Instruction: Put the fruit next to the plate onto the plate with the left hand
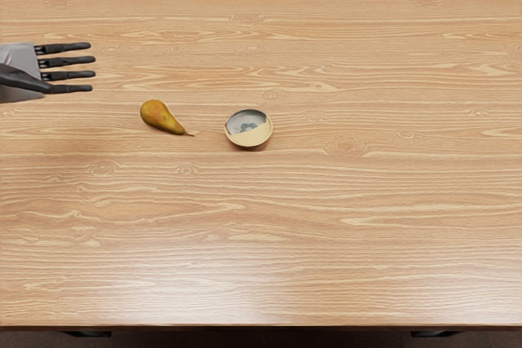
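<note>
While the left hand [50,69] hangs at the picture's left edge with its dark fingers [69,61] stretched out straight and holding nothing, the pear [161,116] lies on its side on the wooden table [342,226]. Its stem points toward the plate [249,128], a small round dish with a cream rim and a grey centre, just beside it on the right. Pear and plate do not touch. The hand is well apart from both.

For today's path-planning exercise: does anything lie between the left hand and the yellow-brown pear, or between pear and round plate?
Nothing visible does: the open left hand, the yellow-brown pear and the small round cream plate have only wooden tabletop between them.
</note>
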Motion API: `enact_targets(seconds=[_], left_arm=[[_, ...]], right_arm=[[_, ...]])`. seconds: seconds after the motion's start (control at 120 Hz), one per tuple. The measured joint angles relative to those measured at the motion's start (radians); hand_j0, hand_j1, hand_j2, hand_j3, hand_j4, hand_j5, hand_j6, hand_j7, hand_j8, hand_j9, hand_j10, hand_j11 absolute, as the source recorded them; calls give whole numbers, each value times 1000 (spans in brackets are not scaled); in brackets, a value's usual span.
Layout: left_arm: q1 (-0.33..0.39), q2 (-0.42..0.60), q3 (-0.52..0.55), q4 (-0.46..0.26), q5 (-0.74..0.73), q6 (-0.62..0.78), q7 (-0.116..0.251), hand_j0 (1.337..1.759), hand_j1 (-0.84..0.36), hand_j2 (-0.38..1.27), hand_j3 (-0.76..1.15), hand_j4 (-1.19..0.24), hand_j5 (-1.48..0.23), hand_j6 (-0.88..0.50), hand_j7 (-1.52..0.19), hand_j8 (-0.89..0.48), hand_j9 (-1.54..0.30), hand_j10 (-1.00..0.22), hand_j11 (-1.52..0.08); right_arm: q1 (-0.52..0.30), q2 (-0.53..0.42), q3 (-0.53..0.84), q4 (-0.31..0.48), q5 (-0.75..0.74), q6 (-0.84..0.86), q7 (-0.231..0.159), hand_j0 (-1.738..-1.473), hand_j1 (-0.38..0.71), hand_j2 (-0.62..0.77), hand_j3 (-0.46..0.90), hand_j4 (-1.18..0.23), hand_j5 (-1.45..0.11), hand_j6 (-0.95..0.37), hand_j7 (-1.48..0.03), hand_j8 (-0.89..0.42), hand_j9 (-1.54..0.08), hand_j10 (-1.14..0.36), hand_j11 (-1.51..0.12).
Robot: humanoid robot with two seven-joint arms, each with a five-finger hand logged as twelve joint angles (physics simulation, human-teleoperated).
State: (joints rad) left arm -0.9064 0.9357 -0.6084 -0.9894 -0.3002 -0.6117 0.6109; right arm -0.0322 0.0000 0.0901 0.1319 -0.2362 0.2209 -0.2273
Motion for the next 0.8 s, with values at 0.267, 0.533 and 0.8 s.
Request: enact_targets(seconds=[0.267, 0.533, 0.8], left_arm=[[-5, -3, 5, 2, 13, 0, 0, 1658, 337, 1, 0, -6, -12, -5, -12, -6, -12, -7, -12], [-115, -95, 17, 2, 335, 0, 0, 1658, 337, 2, 0, -8, -13, -7, -13, -7, -13, -8, -13], [-220, -261, 42, -1, 764, 6, 0, 1658, 332, 3, 0, -15, -18, -15, -18, -14, -18, -14, -18]], right_arm=[[0, 0, 0, 0, 0, 0, 0, -1658, -322, -4, 0, -22, -29, -22, -29, -22, -29, -22, -29], [0, 0, -1, 0, 0, 0, 0, -1658, -322, -4, 0, -22, -29, -22, -29, -22, -29, -22, -29], [0, 0, -1, 0, 0, 0, 0, -1658, -322, -4, 0, -22, -29, -22, -29, -22, -29, -22, -29]])
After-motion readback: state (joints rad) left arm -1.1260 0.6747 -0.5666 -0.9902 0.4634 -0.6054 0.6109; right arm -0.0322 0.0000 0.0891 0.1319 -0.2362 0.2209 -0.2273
